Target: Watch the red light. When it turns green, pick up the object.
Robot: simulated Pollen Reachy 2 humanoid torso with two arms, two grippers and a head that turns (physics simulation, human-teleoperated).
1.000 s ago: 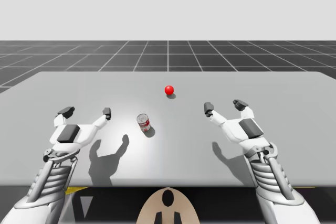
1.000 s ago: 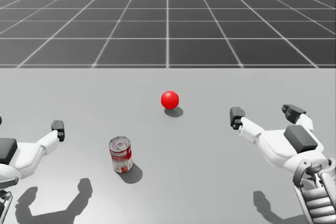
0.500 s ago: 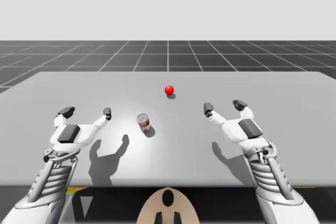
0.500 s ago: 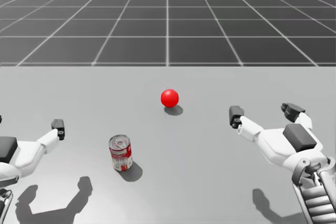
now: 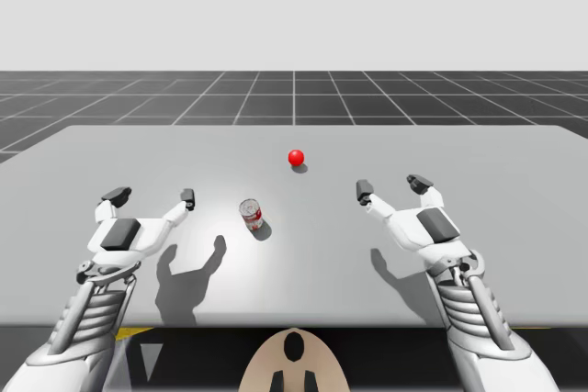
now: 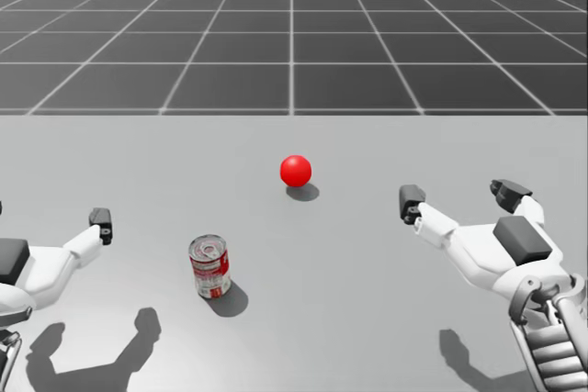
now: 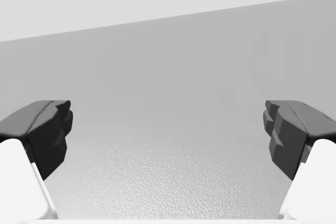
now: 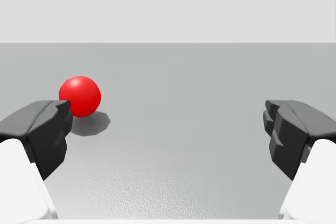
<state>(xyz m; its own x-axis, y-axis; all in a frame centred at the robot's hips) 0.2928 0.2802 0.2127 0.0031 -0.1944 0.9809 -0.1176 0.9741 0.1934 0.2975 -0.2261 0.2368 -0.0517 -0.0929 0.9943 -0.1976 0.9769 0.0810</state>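
Plainly upright red can (image 6: 209, 268), axis vertical, light (image 6: 295, 171) red

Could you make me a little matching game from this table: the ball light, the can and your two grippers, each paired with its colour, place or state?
1. light
2. red-and-white can
3. left gripper
4. right gripper

A. open, bare table ahead of it
B. upright, nearer my left gripper
C. red, not green
D. open, the light ahead of it, by one finger

Pairs: 1-C, 2-B, 3-A, 4-D.
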